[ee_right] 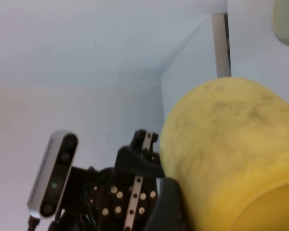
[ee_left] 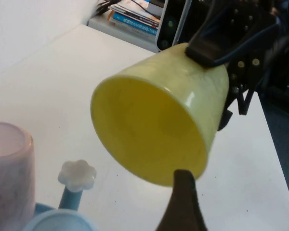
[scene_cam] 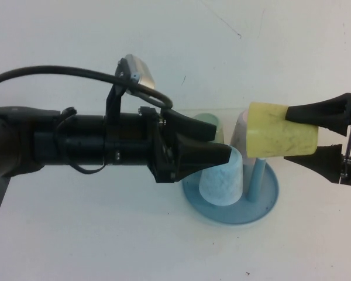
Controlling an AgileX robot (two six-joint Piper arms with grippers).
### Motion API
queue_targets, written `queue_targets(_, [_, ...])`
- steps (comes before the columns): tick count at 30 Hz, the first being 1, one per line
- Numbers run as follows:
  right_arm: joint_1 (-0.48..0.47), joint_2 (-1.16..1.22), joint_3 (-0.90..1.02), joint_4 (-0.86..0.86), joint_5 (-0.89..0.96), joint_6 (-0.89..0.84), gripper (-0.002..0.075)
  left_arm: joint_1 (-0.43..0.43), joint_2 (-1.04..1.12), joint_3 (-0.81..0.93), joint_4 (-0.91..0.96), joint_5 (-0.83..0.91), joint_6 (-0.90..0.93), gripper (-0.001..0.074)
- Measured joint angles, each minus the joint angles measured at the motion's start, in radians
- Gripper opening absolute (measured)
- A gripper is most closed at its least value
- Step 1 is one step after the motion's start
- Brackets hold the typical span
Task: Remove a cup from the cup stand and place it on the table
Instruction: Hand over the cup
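Observation:
The yellow speckled cup [scene_cam: 278, 134] lies on its side in the air, just above the right side of the blue cup stand [scene_cam: 268, 202]. My right gripper [scene_cam: 288, 135] comes in from the right and is wide open around the cup, one finger above it and one below. In the left wrist view the cup's open mouth [ee_left: 149, 137] faces the camera; the right wrist view shows its speckled wall [ee_right: 231, 144]. My left gripper [scene_cam: 222, 143] is open and empty, hovering over the light blue cup [scene_cam: 222, 182] on the stand. The white table [scene_cam: 76, 234] lies below.
A bare blue peg [scene_cam: 255, 181] with a white tip [ee_left: 77, 174] stands under the yellow cup. A pale green cup [scene_cam: 210, 122] and a pinkish cup [scene_cam: 241, 130] sit on the stand's far pegs. The table's edge and shelves of clutter [ee_left: 135, 17] lie beyond.

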Motion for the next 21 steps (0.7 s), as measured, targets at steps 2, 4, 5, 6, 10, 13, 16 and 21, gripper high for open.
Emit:
queue_targets(2, [0.014, 0.000, 0.000, -0.002, 0.000, -0.002, 0.0582, -0.006, 0.028, -0.033, 0.000, 0.002, 0.000, 0.0484])
queue_targets(4, [0.024, 0.000, 0.000, -0.004, 0.000, -0.006, 0.0582, -0.013, 0.050, -0.061, -0.002, 0.002, -0.007, 0.0484])
queue_targets(5, [0.029, 0.000, 0.000, -0.004, 0.000, -0.008, 0.0582, -0.015, 0.061, -0.076, -0.002, 0.004, -0.011, 0.0484])
queue_targets(6, [0.033, 0.000, 0.000, -0.004, 0.000, -0.012, 0.0582, -0.020, 0.068, -0.089, -0.002, 0.006, -0.014, 0.0484])
queue_targets(10, [0.042, 0.000, 0.000, -0.004, 0.000, -0.028, 0.0582, -0.042, 0.097, -0.123, -0.002, 0.007, -0.042, 0.0484])
queue_targets(13, [0.048, 0.000, 0.000, -0.002, 0.000, -0.044, 0.0582, -0.061, 0.113, -0.134, -0.002, 0.007, -0.052, 0.0484])
queue_targets(16, [0.049, 0.000, 0.000, 0.000, 0.000, -0.062, 0.0582, -0.082, 0.124, -0.142, -0.002, 0.007, -0.053, 0.0484])
queue_targets(21, [0.049, 0.000, 0.000, 0.005, 0.000, -0.097, 0.0582, -0.123, 0.128, -0.142, -0.002, -0.003, -0.056, 0.0484])
